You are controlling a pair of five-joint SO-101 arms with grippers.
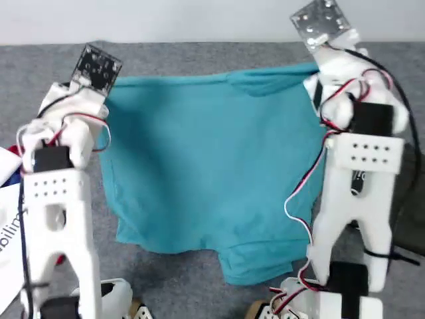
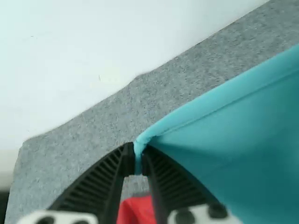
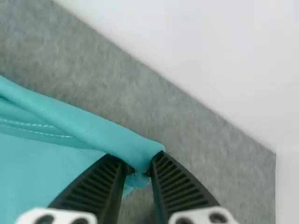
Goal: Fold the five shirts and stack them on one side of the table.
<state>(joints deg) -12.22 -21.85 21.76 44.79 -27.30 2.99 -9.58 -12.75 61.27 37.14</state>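
Note:
A teal shirt (image 1: pixel 212 159) lies spread over the grey table, one sleeve hanging toward the near edge. My left gripper (image 2: pixel 136 161) is shut on the shirt's far left corner (image 2: pixel 140 140), and the cloth (image 2: pixel 233 144) stretches away from it. My right gripper (image 3: pixel 136 171) is shut on the far right corner, where the teal hem (image 3: pixel 84 128) bunches between the black fingers (image 3: pixel 105 179). In the high view the left arm (image 1: pixel 66 133) stands at the shirt's left edge and the right arm (image 1: pixel 355 133) at its right edge.
The grey felt table (image 1: pixel 199 56) ends at a white wall at the back. White and red items (image 1: pixel 10 199) lie at the left edge. A dark cloth (image 1: pixel 412 206) lies at the right edge behind the right arm.

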